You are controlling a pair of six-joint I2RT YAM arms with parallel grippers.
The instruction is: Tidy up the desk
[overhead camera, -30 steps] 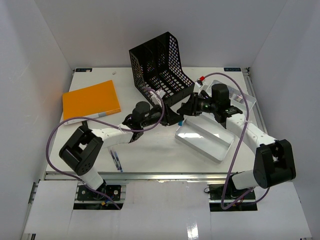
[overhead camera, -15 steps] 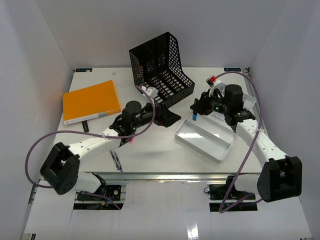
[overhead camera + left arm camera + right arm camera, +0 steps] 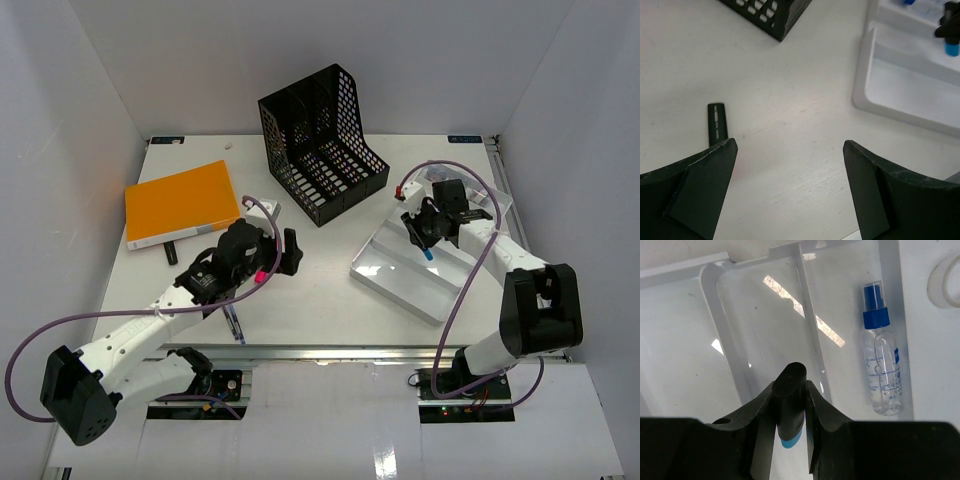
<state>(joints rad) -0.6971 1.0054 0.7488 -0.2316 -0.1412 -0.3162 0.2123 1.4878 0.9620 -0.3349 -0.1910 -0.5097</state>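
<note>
The white counter [image 3: 320,300] runs under everything, its aluminium rail along the near edge by the arm bases. Far left on it lies an orange folder [image 3: 183,203], flat and a little askew. Nearer the rail a thin pen [image 3: 232,322] rests beside the left arm. The left hand [image 3: 285,250] hangs over bare counter in the middle, and its wrist view shows it [image 3: 790,145] released, fingers [image 3: 700,185] spread wide with nothing between them. A short black strip [image 3: 716,122] with white dashes lies on the counter just by the left finger. Behind, toward the far edge, a black mesh rack [image 3: 322,140] stands upright, well apart from that hand. Right of centre sits a pale compartmented tray [image 3: 400,285], set at an angle. The right hand [image 3: 425,232] is over it, clenched on a black marker [image 3: 428,254] with a blue tip pointing down. From its own wrist, that hand [image 3: 790,412] holds the marker [image 3: 790,390] above a wide compartment, left of a divider; whether the tip touches the tray [image 3: 715,305] I cannot tell. Beyond the divider, in a narrow compartment, a clear bottle [image 3: 881,370] with a blue spray cap lies on its side.
</note>
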